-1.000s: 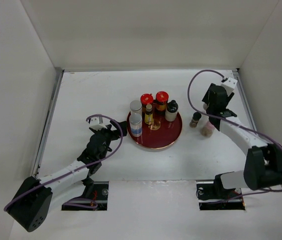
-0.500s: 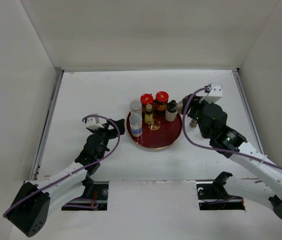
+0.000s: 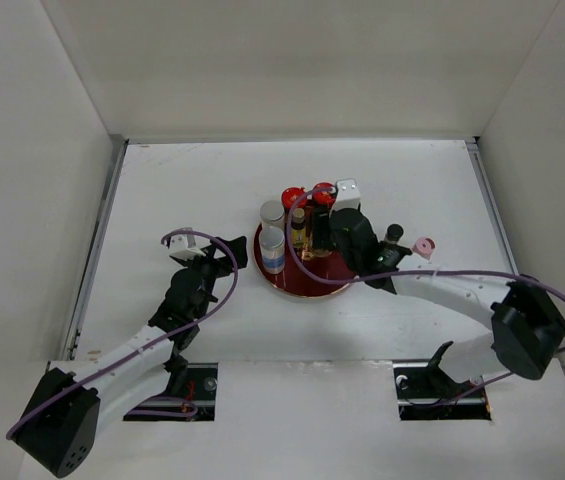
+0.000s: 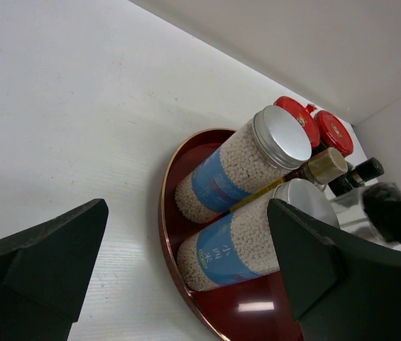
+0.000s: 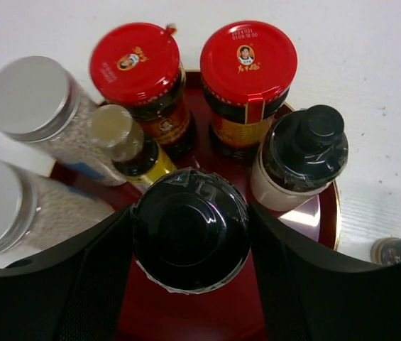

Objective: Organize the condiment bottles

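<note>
Black-capped bottle (image 5: 189, 229) is clamped in right gripper (image 5: 189, 238), apparently above tray (image 5: 186, 321); left gripper (image 4: 186, 238) gapes.

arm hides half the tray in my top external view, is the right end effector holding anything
observer: yes. the right wrist view shows the right end effector shut on a black-capped bottle, over the tray.
operator: anything under the arm that i cant see
observer: a white-bodied bottle with a black cap stands on the tray, just right of the held one in that view.
</note>
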